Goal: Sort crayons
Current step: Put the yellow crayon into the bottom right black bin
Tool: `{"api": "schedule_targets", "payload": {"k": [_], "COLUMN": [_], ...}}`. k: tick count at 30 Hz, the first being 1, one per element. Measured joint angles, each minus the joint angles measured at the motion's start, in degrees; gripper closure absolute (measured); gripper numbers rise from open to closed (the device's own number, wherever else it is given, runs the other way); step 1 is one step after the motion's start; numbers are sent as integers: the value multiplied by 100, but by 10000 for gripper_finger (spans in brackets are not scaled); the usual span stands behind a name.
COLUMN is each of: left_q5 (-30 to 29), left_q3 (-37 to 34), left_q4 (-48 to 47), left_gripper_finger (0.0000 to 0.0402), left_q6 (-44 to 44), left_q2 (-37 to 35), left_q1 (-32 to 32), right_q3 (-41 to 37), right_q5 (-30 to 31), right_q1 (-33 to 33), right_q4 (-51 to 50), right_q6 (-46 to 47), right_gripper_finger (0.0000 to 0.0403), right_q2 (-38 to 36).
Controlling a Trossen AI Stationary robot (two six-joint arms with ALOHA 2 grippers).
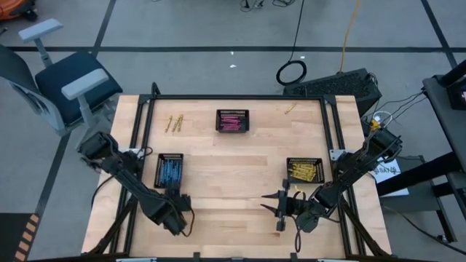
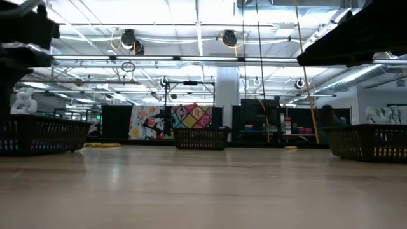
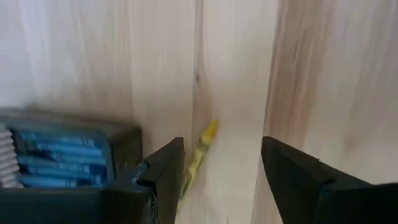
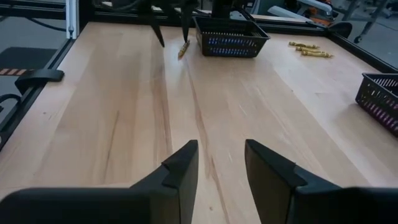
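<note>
A yellow crayon lies on the wooden table just beside the basket of blue crayons; it also shows in the right wrist view. My left gripper points down over it, open, one finger on each side of the crayon, which is close against one finger. From across the table the left gripper shows in the right wrist view. My right gripper waits open near the table's front right, with nothing between its fingers. My left gripper's finger stands right beside the yellow crayon's lower end. I cannot tell whether it touches the crayon. The crayon lies flat on the table.
A basket of pink crayons stands at the far middle and a basket of yellow crayons at the right. Loose yellow crayons lie at the far left and far right. Bare wood fills the table's middle.
</note>
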Motion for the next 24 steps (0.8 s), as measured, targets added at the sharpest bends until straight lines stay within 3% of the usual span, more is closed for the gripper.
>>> {"api": "schedule_targets", "payload": {"k": [7, 13, 24], "left_q5": [747, 844, 1006], "left_q3": [-506, -813, -1031], "left_q4": [144, 558, 899], "left_gripper_finger": [238, 276, 284], "left_q6": [376, 1187, 1556], "left_q2": [-352, -348, -371], "left_q1": [404, 620, 719], "right_q3": [0, 0, 0], "right_q5": [0, -2, -9], "right_q1": [0, 2, 2], "right_q4": [0, 0, -1], "right_q6": [0, 0, 20], "right_gripper_finger": [287, 287, 287], "right_q2": [0, 0, 0]}}
